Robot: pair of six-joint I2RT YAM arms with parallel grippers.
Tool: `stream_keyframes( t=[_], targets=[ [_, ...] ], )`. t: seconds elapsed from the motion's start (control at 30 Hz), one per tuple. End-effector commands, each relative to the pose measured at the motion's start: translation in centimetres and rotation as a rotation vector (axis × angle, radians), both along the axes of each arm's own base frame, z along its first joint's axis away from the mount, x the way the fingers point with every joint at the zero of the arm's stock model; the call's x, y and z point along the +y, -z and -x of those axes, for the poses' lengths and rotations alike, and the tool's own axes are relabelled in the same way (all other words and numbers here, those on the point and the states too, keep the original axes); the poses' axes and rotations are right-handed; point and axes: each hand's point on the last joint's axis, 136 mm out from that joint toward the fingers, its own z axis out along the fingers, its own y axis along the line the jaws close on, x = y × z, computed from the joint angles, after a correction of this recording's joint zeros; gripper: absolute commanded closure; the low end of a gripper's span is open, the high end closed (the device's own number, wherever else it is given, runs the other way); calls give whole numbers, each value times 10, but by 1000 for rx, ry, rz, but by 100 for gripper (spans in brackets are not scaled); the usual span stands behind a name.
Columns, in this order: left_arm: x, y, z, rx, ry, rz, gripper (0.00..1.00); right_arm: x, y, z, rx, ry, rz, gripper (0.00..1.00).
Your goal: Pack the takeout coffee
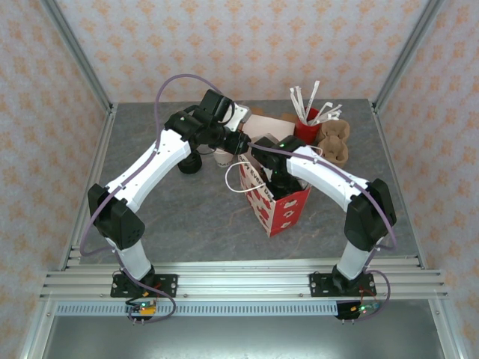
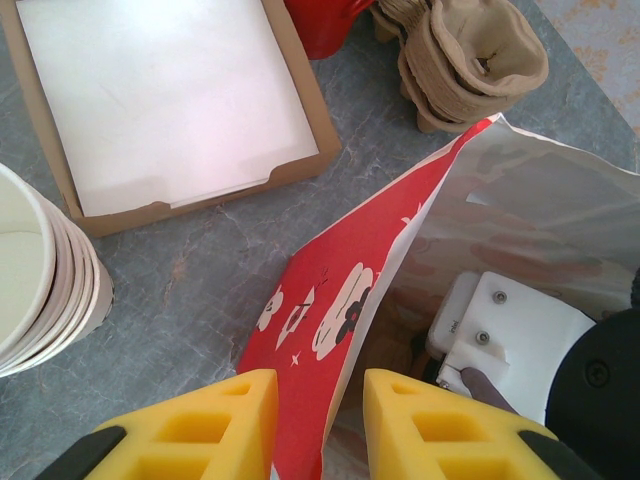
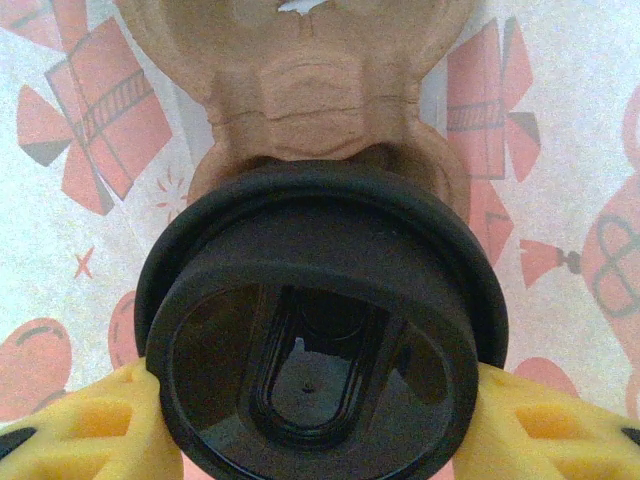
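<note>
Nearest the right wrist lens we find the takeout coffee (image 3: 315, 330), a small cup seen from above. Its round black plastic lid is glossy, with a raised rim and a sunken oblong well at the centre, and it takes up the lower middle of that frame. The right gripper (image 3: 315, 405) is closed on it. Ribbed yellow fingers (image 3: 85, 425) press in from the lower left and lower right corners, just under the lid's rim. Above the lid sits a tan moulded-pulp form (image 3: 310, 90), matte and fibrous; we cannot tell whether cup and pulp touch. Behind both lies the paper of the red-and-white printed gift bag (image 3: 90, 120), here white with faded red parcels and hearts.

In the overhead view the bag stands upright at centre frame on the grey marbled tabletop (image 1: 187, 217). The right arm's wrist reaches down into its open mouth, which places the coffee inside the bag.

The left gripper (image 2: 320, 425), at the bottom edge of the left wrist view, stands partly open with nothing clamped. One yellow finger falls to each side of the bag's creased rim, with a gap between them.

Also noted in that view:
- Upper left: a shallow brown cardboard tray (image 2: 309, 95) lined with a smooth white sheet.
- Left edge: a nested stack of cream paper cups (image 2: 50, 300).
- Top right: a stack of tan pulp cup carriers (image 2: 470, 60).

In the overhead view, left of the bag, we note a short stack of black lids (image 1: 191, 163).
</note>
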Motion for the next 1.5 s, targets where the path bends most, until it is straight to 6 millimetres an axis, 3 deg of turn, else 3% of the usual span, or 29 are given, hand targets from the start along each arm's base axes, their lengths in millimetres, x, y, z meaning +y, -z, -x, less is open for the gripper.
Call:
stream_keyframes(
  t=[0.0, 0.5, 1.1, 1.27, 1.47],
  targets=[
    [3, -6, 3, -15, -3, -8, 71, -7, 20, -3, 21, -6, 44, 51],
    [4, -4, 4, -13, -2, -10, 71, -8, 38, -5, 44, -4, 63, 52],
    [4, -3, 4, -9, 1, -13, 71, -18, 78, -2, 101, 2, 112, 52],
    [3, -5, 4, -10, -1, -8, 71, -15, 69, -7, 81, -3, 102, 50],
    [4, -8, 4, -15, -2, -4, 71, -6, 35, -15, 18, 2, 34, 36]
  ],
)
